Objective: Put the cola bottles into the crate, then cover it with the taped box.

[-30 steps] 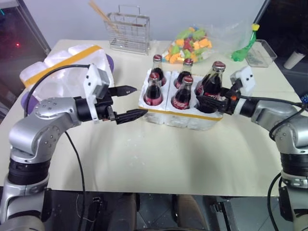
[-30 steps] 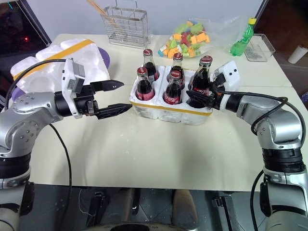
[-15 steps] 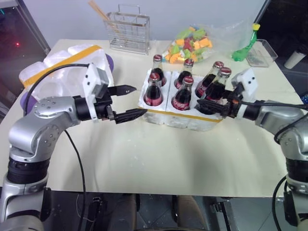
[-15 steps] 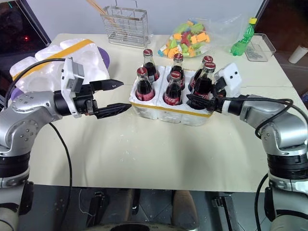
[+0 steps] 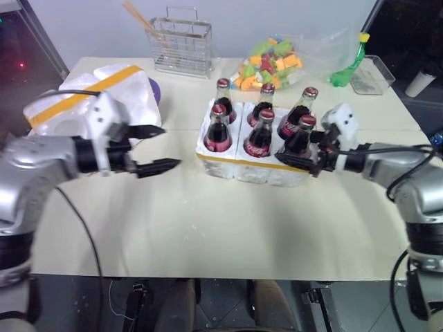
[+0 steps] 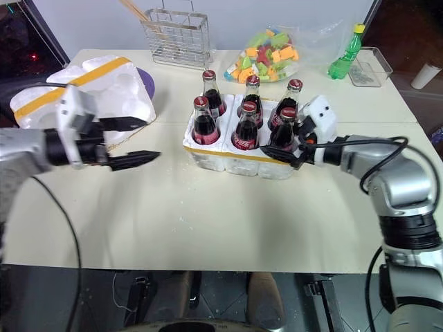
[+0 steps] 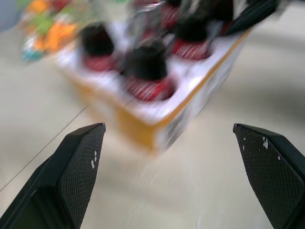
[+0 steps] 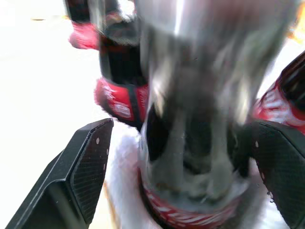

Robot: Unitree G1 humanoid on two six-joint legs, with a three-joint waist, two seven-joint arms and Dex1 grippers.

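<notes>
All six bottles [image 6: 205, 123] are now seated upright in the wells of the crate [image 6: 235, 158], which stands a little back of the desk's [image 6: 208, 221] middle, toward the far edge. A second ago the sixth bottle was tilted over the near right well, pinched in the right gripper [image 6: 291, 156]; half a second ago it was nearly upright in that well with the fingers closed on it. Now the right gripper's fingers are spread to either side of that bottle, as is seen in the right wrist view, where the pads [image 8: 78, 176] stand clear of the glass; whether a finger touches the crate's wall cannot be told. The right gripper is kept at the crate's near right corner.

The left gripper [image 6: 135, 142] is held spread wide, with nothing between its fingers [image 7: 71, 171], as it was before. It has been drawn away from the crate's left end toward the desk's left edge, and is now seen just beside the near side of the taped box [image 6: 90, 86]. The box lies unmoved at the far left corner, well apart from the crate. The wire rack [image 6: 181, 36], the bag of coloured pieces [image 6: 266, 55] and the green bottle [image 6: 346, 55] are left unchanged along the far edge.
</notes>
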